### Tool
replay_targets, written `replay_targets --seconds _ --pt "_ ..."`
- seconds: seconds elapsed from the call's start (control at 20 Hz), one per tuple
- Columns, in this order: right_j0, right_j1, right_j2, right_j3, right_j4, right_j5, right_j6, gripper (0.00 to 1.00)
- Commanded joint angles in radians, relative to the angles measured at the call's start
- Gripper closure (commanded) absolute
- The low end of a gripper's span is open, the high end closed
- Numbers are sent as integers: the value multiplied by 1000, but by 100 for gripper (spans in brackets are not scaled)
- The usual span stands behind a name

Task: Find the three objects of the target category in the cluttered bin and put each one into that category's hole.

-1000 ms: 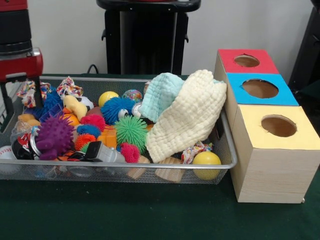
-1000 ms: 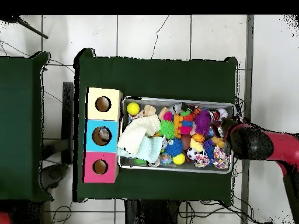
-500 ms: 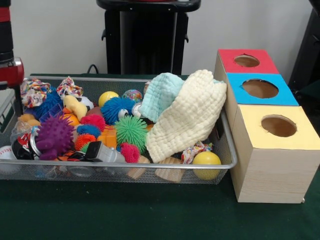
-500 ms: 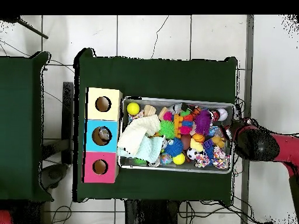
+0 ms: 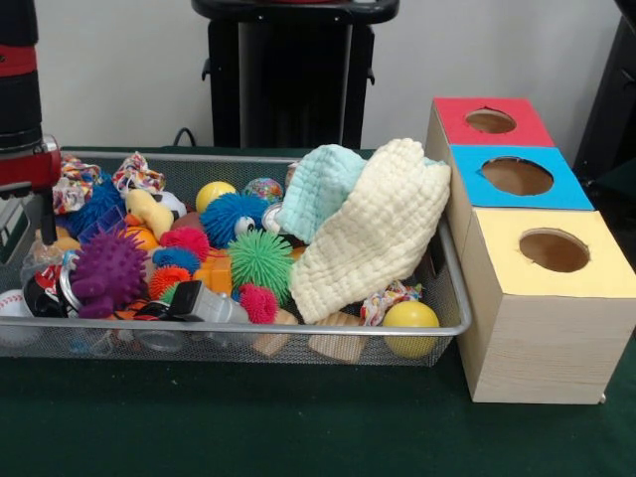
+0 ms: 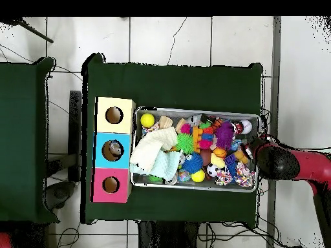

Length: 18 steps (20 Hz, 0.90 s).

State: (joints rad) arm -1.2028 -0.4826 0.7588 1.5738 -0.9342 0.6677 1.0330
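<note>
Gripper point(image 5: 35, 214) is hanging at the left end of the wire mesh bin point(image 5: 298, 343) in the front view, low over the toys there; only a dark finger-like part is showing below the red and black arm point(image 6: 291, 163), so whether the claw is apart or together cannot be told. Overhead, the arm is reaching in from the right and its head is covering the bin's right rim.

Bin is sitting on the green table cloth point(image 5: 298, 427), just beside a row of three wooden boxes: yellow-topped box point(image 5: 552, 263), blue-topped box point(image 5: 517, 177), red-topped box point(image 5: 489, 121), each with a round hole in its top.

Contents are lying heaped and touching: a purple spiky ball point(image 5: 107, 270), a green spiky ball point(image 5: 261, 260), a blue fuzzy ball point(image 5: 231, 217), a yellow ball point(image 5: 410, 320) at the front right corner, and a baseball point(image 5: 12, 303) at the front left. A cream muslin cloth point(image 5: 373, 234) is draping over the bin's right half, overlapping a pale teal cloth point(image 5: 320, 189) behind it.
</note>
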Motion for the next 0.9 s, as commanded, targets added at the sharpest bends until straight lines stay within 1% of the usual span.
replay_targets --seconds 0.05,0.15,0.35,0.7,0.9 --pt "-13 19 -1 26 -62 -10 -273 0" --pt "-16 9 5 44 -58 -4 -276 0" --pt "-26 14 21 52 -55 9 -321 0" --pt "-27 -43 31 99 -31 24 -291 0" --pt "-23 -45 30 113 -42 16 -288 0"
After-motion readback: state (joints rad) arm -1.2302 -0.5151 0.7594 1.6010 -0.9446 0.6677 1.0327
